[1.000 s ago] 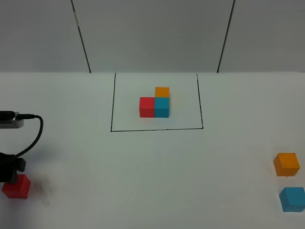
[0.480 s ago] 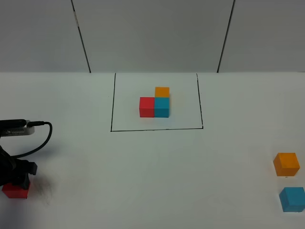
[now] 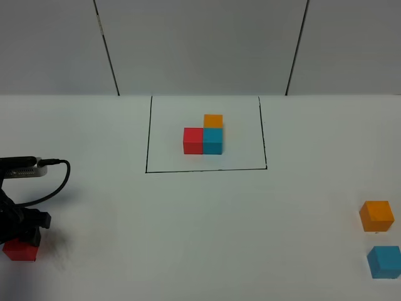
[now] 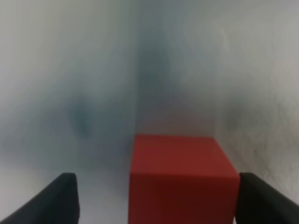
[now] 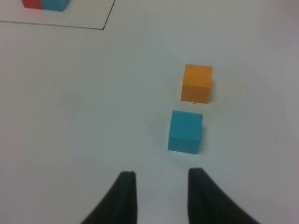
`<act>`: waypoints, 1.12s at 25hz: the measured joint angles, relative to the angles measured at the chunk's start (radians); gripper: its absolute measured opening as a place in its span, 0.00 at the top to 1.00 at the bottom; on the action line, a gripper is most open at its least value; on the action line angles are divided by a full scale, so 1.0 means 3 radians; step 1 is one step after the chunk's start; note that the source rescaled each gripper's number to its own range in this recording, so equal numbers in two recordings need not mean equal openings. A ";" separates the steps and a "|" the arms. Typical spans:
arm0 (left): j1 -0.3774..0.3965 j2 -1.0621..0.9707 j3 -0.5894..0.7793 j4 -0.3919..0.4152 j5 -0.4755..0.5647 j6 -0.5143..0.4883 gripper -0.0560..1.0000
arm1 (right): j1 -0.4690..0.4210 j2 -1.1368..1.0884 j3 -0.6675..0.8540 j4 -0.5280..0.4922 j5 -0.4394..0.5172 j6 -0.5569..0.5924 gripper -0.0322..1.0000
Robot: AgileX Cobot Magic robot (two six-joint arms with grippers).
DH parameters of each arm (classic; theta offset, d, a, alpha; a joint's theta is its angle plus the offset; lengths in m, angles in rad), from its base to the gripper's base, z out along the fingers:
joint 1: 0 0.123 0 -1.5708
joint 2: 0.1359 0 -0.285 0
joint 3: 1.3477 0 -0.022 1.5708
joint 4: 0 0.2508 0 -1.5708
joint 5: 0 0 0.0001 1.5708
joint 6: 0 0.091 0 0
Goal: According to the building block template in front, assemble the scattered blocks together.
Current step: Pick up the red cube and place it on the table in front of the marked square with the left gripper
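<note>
The template is a small red, blue and orange cube cluster inside a black-line rectangle at the table's far middle; its edge also shows in the right wrist view. The loose red cube sits at the front left. My left gripper is over it, open, and the red cube stands between the two fingers, nearer one of them. The loose orange cube and blue cube sit at the front right. My right gripper is open and empty, just short of the blue cube, with the orange cube beyond.
The white table lies bare between the red cube and the two cubes at the right. A black cable loops off the left arm. A grey panelled wall stands behind the table.
My left gripper has come down over the red cube, which now sits between its fingers. In the last half second it has barely moved. The other cubes have not moved.
</note>
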 joint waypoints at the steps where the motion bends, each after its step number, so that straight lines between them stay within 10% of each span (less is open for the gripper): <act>1: 0.0000 0.0000 0.0000 0.0000 0.0000 0.0000 0.23 | 0.0000 0.0000 0.0000 0.0000 0.0000 0.0000 0.97; 16: 0.0000 0.0234 -0.0001 0.0000 -0.0054 0.0000 0.30 | 0.0000 0.0000 0.0000 0.0000 0.0000 0.0000 0.97; 18: 0.0000 0.0234 -0.0001 0.0000 -0.0064 0.0000 0.37 | 0.0000 0.0000 0.0000 0.0000 0.0000 0.0000 0.97; 22: 0.0000 0.0234 -0.0004 0.0000 -0.0075 0.0000 0.95 | 0.0000 0.0000 0.0000 0.0000 0.0000 0.0000 0.97; 28: -0.0018 0.0192 -0.0250 0.0004 0.0313 0.0170 0.93 | 0.0000 0.0000 0.0000 0.0000 0.0000 0.0000 0.97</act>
